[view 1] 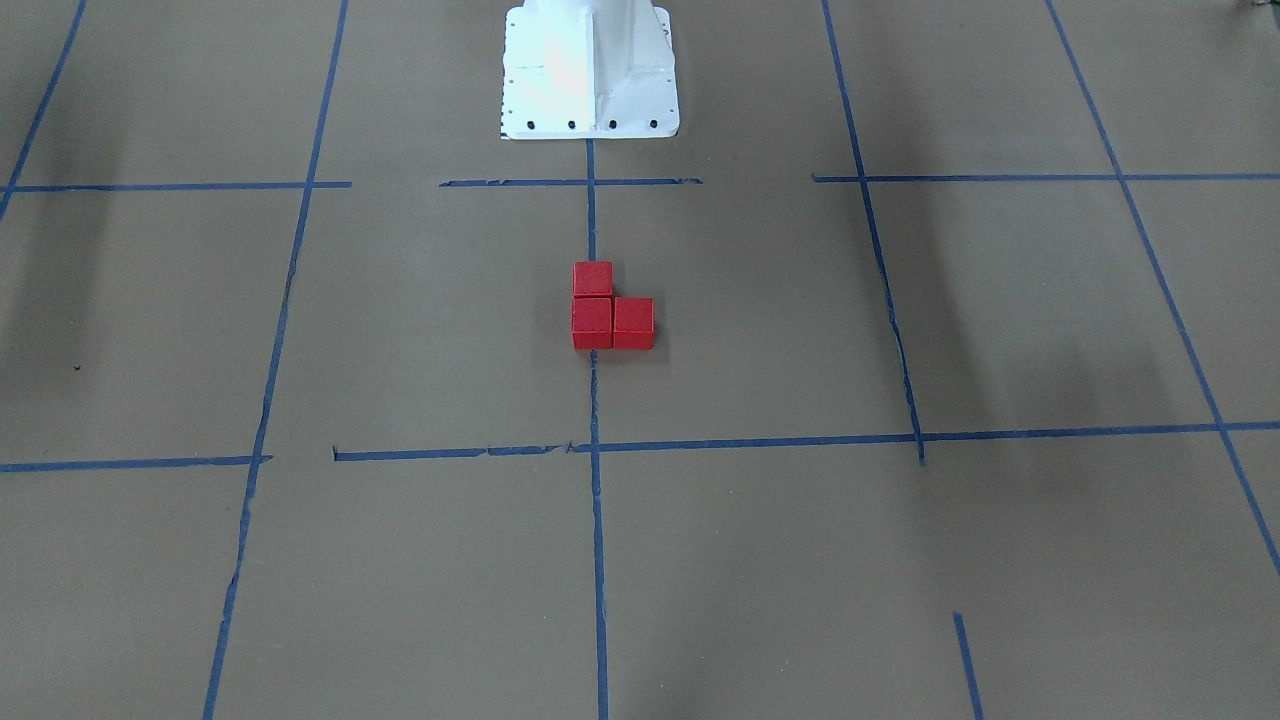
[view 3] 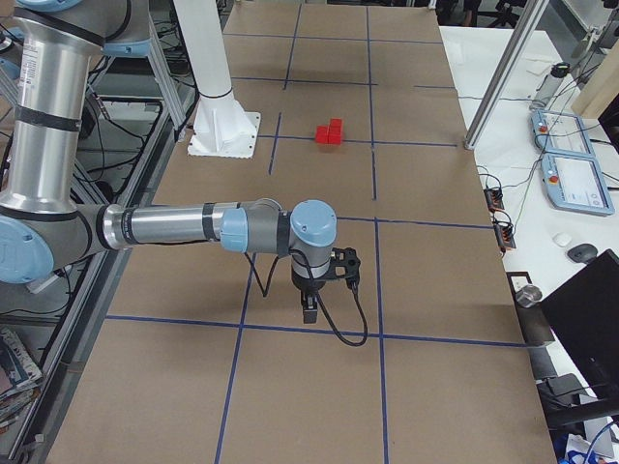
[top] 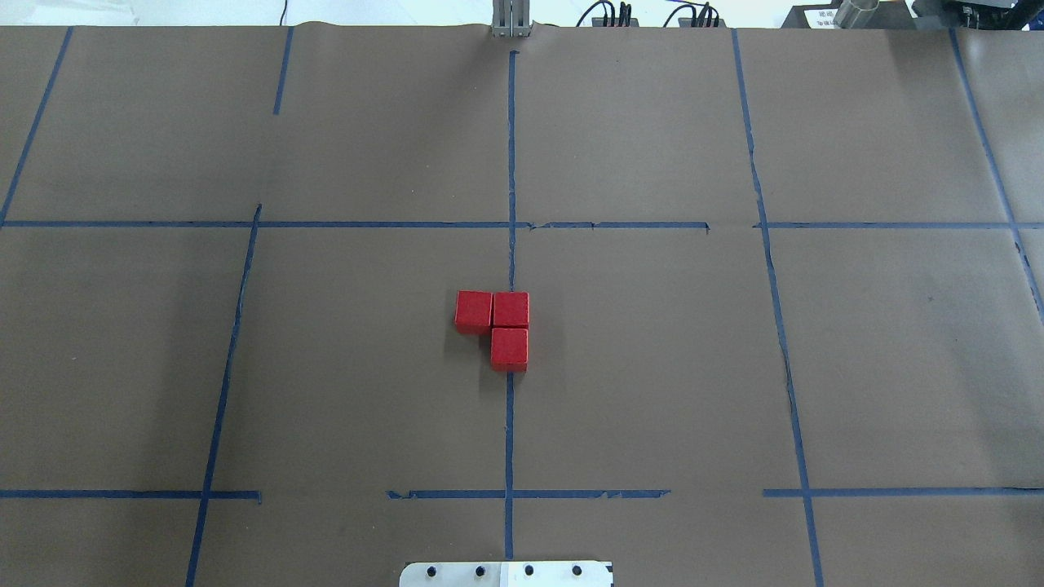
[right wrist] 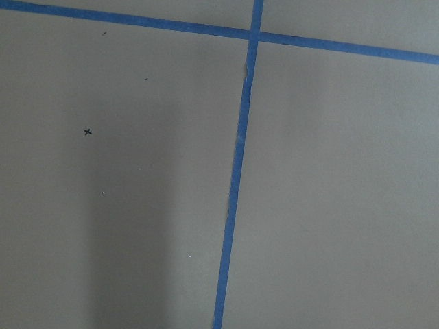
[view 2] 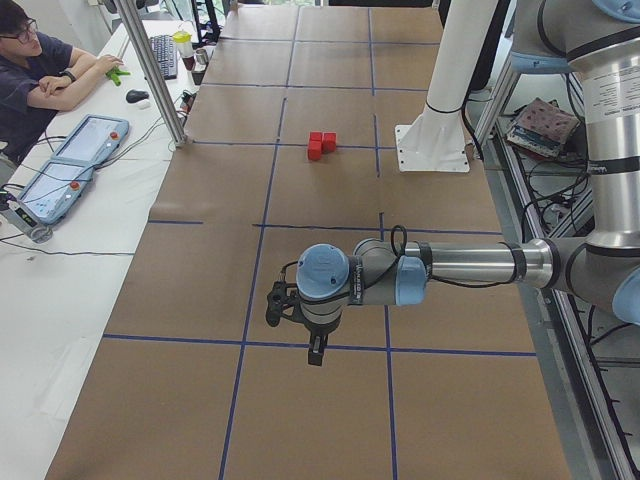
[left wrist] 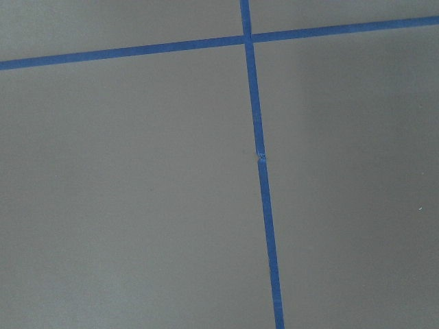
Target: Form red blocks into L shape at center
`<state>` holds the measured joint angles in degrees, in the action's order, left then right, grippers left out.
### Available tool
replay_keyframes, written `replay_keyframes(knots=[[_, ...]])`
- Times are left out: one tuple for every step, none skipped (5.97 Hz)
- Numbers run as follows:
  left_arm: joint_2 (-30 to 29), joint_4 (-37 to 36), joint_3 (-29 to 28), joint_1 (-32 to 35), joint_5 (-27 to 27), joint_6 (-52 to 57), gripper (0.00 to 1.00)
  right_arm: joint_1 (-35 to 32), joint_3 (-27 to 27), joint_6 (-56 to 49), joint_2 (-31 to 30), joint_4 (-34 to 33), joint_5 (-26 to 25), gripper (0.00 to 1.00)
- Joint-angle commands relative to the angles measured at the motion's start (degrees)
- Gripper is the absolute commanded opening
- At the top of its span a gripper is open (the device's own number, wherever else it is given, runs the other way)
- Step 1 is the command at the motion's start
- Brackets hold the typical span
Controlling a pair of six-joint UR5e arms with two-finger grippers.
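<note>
Three red blocks (top: pixel 510 310) lie touching in an L shape at the table's center, on the middle blue tape line. One block (top: pixel 473 311) sits to the corner block's left and one (top: pixel 510 348) nearer the robot. They also show in the front view (view 1: pixel 592 321), the left side view (view 2: pixel 321 144) and the right side view (view 3: pixel 330 131). My left gripper (view 2: pixel 316 350) hangs over the table's left end, far from the blocks. My right gripper (view 3: pixel 309 311) hangs over the right end. I cannot tell whether either is open or shut.
The robot's white base (view 1: pixel 590 70) stands behind the blocks. Blue tape lines (top: pixel 510 424) grid the brown paper. An operator (view 2: pixel 40 75) sits at a side desk with tablets. Both wrist views show only paper and tape.
</note>
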<state>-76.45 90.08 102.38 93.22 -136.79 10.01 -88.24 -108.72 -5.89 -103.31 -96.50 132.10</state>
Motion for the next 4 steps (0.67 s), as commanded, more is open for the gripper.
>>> replay_keyframes(knots=[[-0.02,0.62,0.09,0.03,0.21,-0.08,1.0,0.0,0.0,0.01,-0.31,0.0,0.0,1.0],[-0.02,0.53,-0.51,-0.06,0.47,-0.07,1.0,0.0,-0.52,0.09,-0.92,0.09,0.0,1.0],[-0.02,0.53,-0.52,-0.06,0.38,-0.07,1.0,0.0,-0.87,0.18,-1.01,0.09,0.0,1.0],[0.07,0.44,-0.26,-0.06,0.29,-0.07,1.0,0.0,-0.79,0.18,-1.02,0.17,0.35,1.0]])
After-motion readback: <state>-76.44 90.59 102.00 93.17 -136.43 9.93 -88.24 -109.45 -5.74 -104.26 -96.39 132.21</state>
